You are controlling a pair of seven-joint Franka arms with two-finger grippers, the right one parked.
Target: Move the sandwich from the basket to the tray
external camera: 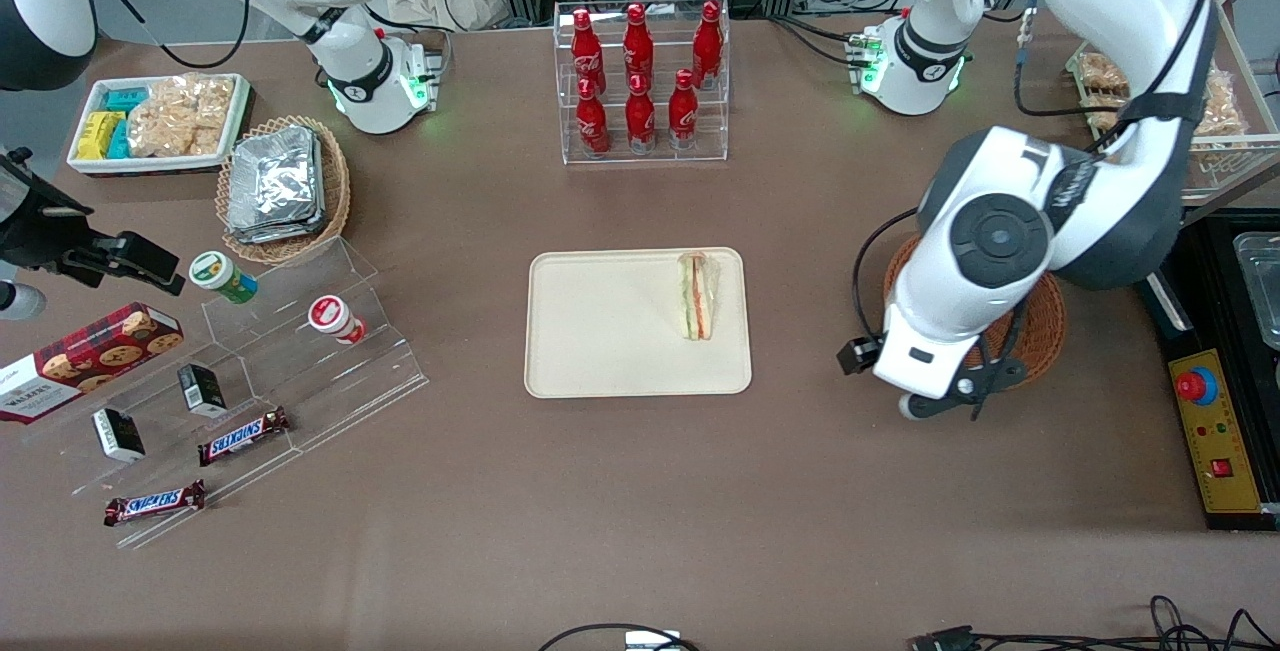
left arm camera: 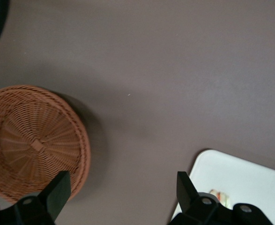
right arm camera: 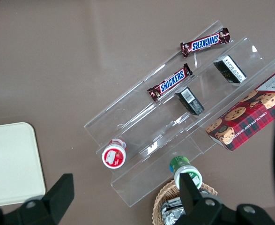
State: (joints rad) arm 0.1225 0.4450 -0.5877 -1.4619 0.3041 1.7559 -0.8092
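Observation:
The sandwich (external camera: 698, 293) is a wrapped wedge with green and red filling. It lies on the cream tray (external camera: 600, 331), near the tray's edge toward the working arm. The reddish-brown wicker basket (external camera: 1045, 331) sits toward the working arm's end of the table, mostly covered by the arm, and the wrist view shows the basket (left arm camera: 34, 140) with nothing in it. My gripper (left arm camera: 121, 180) hangs open over bare table between the basket and the tray (left arm camera: 242, 176), holding nothing. A bit of the sandwich (left arm camera: 220, 193) peeks past one finger (left arm camera: 186, 187).
A clear rack of red cola bottles (external camera: 640, 81) stands farther from the camera than the tray. Toward the parked arm's end are a tan basket of foil packs (external camera: 283, 186), a white snack bin (external camera: 160, 121), an acrylic stand (external camera: 270, 361) and a cookie box (external camera: 85, 356). A yellow control box (external camera: 1215, 431) lies beside the basket.

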